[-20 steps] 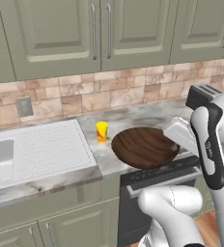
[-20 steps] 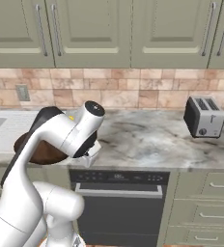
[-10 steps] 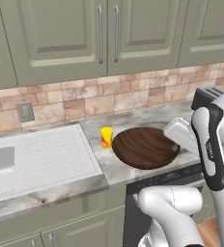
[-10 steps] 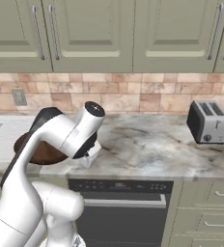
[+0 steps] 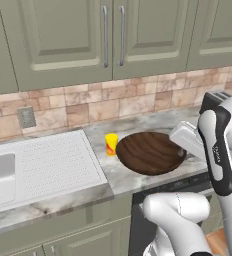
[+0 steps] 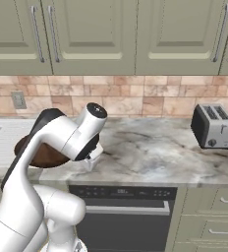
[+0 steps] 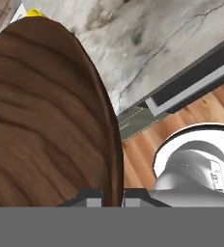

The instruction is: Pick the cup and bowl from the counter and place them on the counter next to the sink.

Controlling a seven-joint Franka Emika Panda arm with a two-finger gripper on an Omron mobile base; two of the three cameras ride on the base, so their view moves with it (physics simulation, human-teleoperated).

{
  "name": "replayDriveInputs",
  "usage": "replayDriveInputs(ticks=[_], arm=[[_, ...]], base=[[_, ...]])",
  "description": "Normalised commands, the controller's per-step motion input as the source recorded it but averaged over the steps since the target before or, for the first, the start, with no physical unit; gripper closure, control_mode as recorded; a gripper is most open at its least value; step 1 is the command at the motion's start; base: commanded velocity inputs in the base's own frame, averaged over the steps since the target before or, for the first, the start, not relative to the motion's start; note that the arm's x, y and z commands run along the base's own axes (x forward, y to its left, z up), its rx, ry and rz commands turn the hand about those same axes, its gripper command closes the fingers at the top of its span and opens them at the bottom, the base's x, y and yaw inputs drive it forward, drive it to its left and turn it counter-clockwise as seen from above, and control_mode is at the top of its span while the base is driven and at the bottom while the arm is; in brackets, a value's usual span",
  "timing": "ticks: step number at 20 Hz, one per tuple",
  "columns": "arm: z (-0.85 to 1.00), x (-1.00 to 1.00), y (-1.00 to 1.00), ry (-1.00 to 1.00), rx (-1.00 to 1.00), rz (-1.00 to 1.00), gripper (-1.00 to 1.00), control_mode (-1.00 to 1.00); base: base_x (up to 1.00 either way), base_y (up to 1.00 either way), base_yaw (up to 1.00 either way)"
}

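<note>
Tool (image 7: 112,193) pinched narrow on the rim of the wide dark brown wood-grain bowl (image 5: 150,152), held above the grey-white marbled surface (image 5: 119,176). Small yellow cup (image 5: 111,144) just left of it. White sink (image 5: 0,172) lies further left past the ribbed drainboard (image 5: 58,160), so carry leftward.

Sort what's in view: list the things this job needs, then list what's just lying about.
Job:
- bowl, gripped at its rim by the gripper
- cup, standing just left of the bowl
- counter
- sink with its drainboard

Lying about:
- toaster
- wall outlet
</note>
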Motion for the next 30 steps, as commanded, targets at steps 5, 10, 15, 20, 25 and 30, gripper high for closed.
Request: replayDriveInputs(ticks=[5,10,15,20,25,30], arm=[[0.00,0.00,0.00,0.00,0.00,0.00,1.00,1.00],[0.00,0.00,0.00,0.00,0.00,0.00,1.00,1.00],[0.00,0.00,0.00,0.00,0.00,0.00,1.00,-1.00],[-0.10,0.00,0.14,0.05,0.00,-0.01,1.00,-1.00],[-0.17,0.17,0.50,0.11,0.00,-0.09,1.00,-1.00],[0.00,0.24,0.20,0.05,0.00,-0.08,1.00,-1.00]], base=[[0.00,0.00,0.00],[0.00,0.00,0.00],[0.00,0.00,0.00],[0.00,0.00,0.00],[0.00,0.00,0.00],[0.00,0.00,0.00]])
